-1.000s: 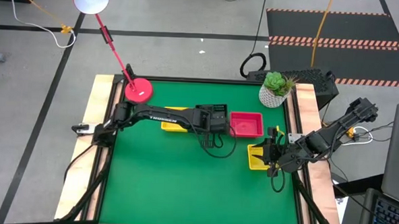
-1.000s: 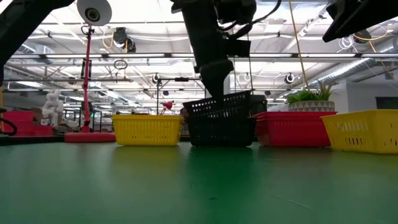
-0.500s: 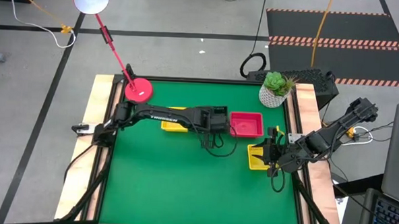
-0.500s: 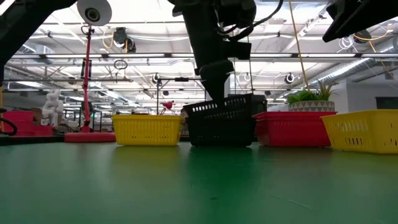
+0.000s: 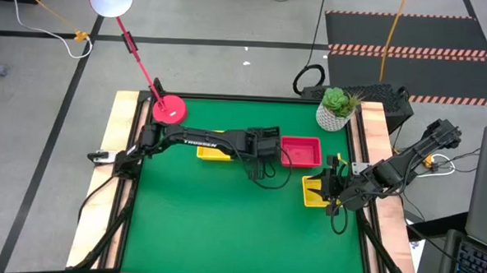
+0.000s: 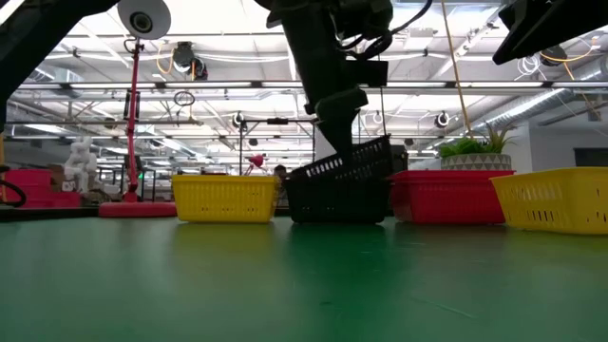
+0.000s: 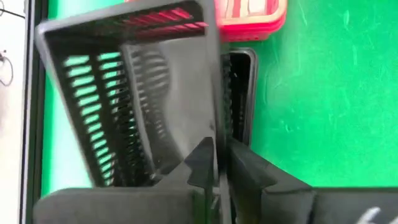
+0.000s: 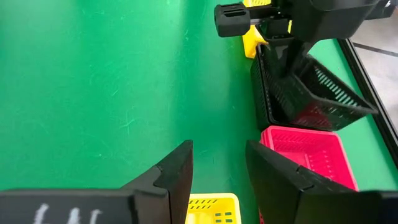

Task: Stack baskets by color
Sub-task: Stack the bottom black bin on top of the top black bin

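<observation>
While the left claw (image 6: 334, 116) pinched one wall of a black slotted plastic basket (image 6: 344, 169) from above, that basket hung tilted directly beneath it, its lower edge resting in a second black basket (image 6: 337, 204) of the same kind on the green tabletop (image 5: 223, 226). The claw's two fingers sat close together around the thin wall, one on each side. From this claw, a red slotted plastic basket (image 5: 301, 151) lay just beside it toward the right arm, and a yellow slotted plastic basket (image 5: 211, 151) lay on the opposite side, under the left arm. The tilted basket's long axis ran roughly along that of the one below, so it seemed to need only levelling to nest. The right claw (image 8: 217, 165) waited near the tabletop's right edge, its fingers apart and holding nothing, with another yellow basket (image 5: 313, 191) just below it. Visible stacks counted: two yellow, one black, one red; baskets within each could not be counted.
</observation>
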